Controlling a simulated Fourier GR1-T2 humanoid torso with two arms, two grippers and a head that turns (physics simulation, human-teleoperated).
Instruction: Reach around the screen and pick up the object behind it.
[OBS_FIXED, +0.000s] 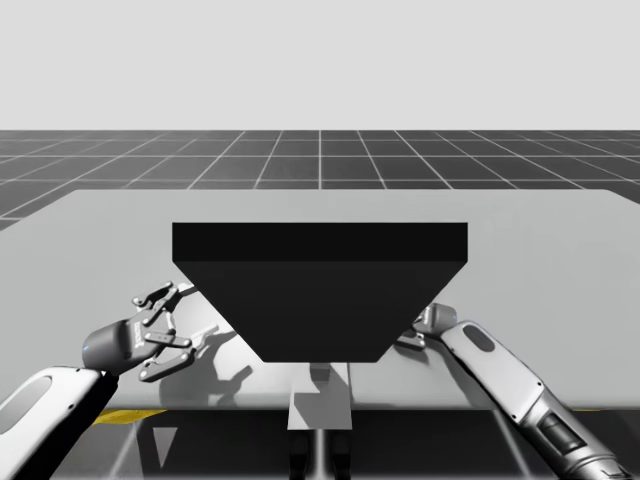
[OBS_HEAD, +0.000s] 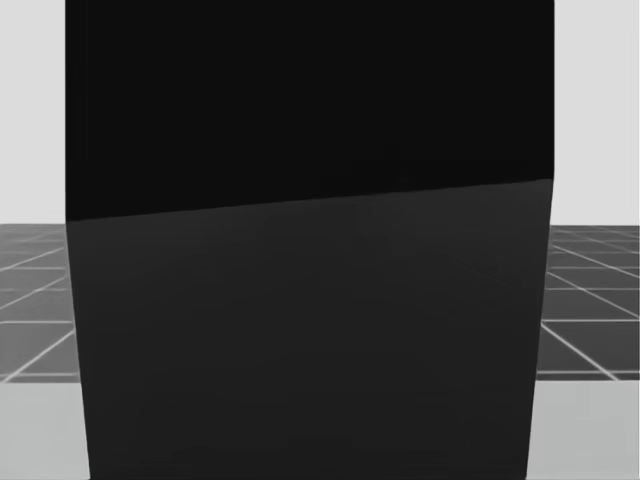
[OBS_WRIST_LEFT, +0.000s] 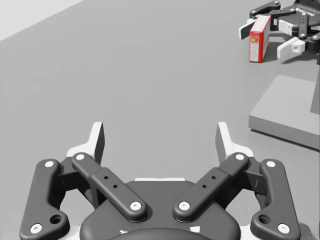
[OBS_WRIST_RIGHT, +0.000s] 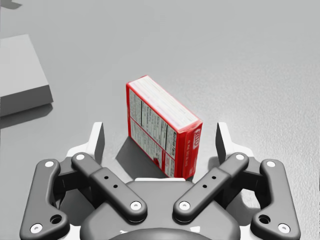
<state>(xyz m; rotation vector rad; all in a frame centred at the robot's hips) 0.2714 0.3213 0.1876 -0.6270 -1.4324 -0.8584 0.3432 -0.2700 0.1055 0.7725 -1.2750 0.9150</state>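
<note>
A tall black screen stands in the middle of the grey table and blocks the head view. Behind it a red box with a white printed side stands upright on the table. My right gripper is open around this box, one finger on either side, neither pressing it. The left wrist view shows that red box far off, in the other gripper's fingers. My left gripper is open beside the screen's left edge, over bare table. My right arm reaches in past the screen's right edge.
A low grey block lies on the table between my two grippers, off to the side of the red box. The table stretches wide on both sides of the screen. A dark gridded floor lies beyond it.
</note>
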